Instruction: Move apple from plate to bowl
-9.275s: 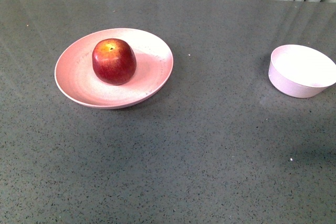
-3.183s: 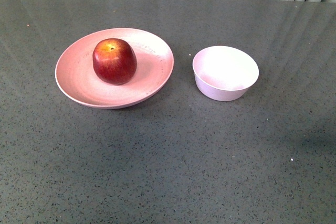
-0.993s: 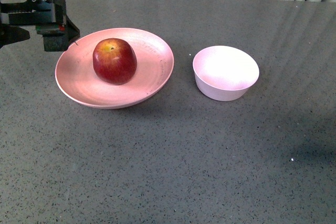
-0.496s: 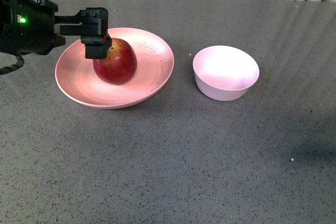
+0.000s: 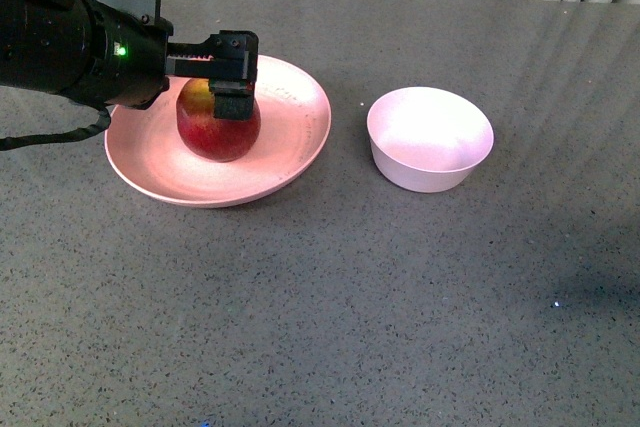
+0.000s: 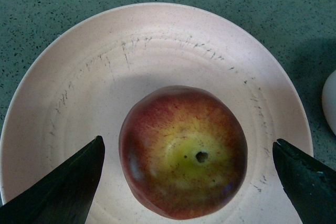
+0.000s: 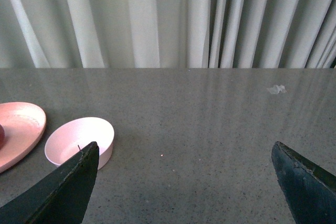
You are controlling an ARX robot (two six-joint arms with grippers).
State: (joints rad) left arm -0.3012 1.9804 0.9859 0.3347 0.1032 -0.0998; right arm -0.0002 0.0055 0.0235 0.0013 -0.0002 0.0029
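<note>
"Where was the left gripper (image 6: 187, 148), and was it closed on anything?"

"It hung spread wide over the apple (image 5: 212, 133). In the left wrist view one dark fingertip (image 6: 79, 177) stood on each side of the fruit, with a strip of bare plate showing between each tip and the skin. It gripped nothing. From the front, its black arm reached in from the left and one finger hid part of the apple's top."

"And the apple itself?"

"It sat on the wide pink plate (image 5: 290, 137), a little toward the far left of the plate's middle, stem dimple up. It was dark red, with a yellow patch around the dimple. The plate's surface was faintly scuffed."

"Where was the bowl (image 5: 430, 139)?"

"It stood just to the right of the plate, apart from it, on the grey speckled table (image 5: 350, 297). It was small, pale and deep, with nothing in it."

"And the other arm?"

"The right gripper (image 7: 185, 148) was spread open too, holding nothing, above bare table to the right of the bowl. Pale curtains (image 7: 157, 19) hung behind the table's far edge."
</note>
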